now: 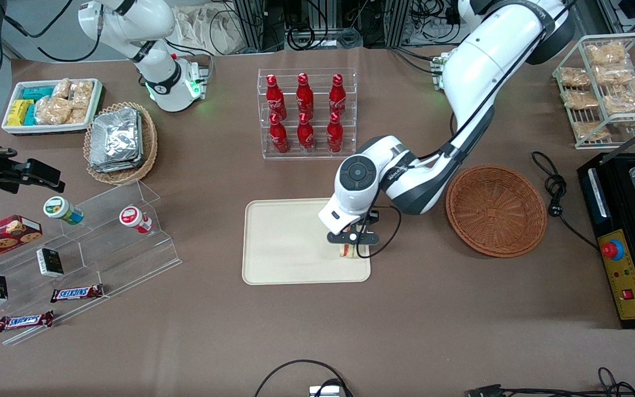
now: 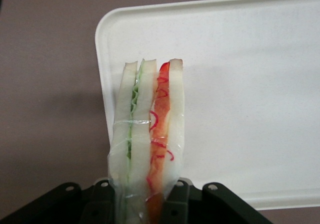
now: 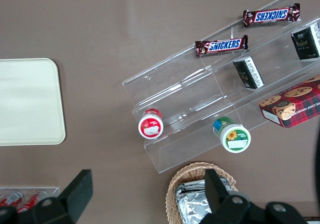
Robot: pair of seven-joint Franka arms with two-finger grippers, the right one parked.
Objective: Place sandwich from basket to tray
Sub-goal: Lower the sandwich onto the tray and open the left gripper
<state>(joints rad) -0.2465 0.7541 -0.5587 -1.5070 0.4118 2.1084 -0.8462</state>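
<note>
Robot lab, staged like a mock snack shop. Brown-covered table (image 1: pixel 306 331) backed by aluminium framing and loose cables (image 1: pixel 317 33), with a control box and red e-stop (image 1: pixel 613 249). Goods on display: cola bottles in an acrylic rack (image 1: pixel 306 113), Snickers bars (image 1: pixel 76 293) on clear steps.

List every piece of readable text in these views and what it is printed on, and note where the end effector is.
"SNICKERS": first chocolate bar on the clear acrylic steps.
"SNICKERS": second chocolate bar on the same steps.
Too small to read: red bottles, cookie box, two cups' lids, dark small boxes.
End effector: over the tray, shut on the sandwich.
</note>
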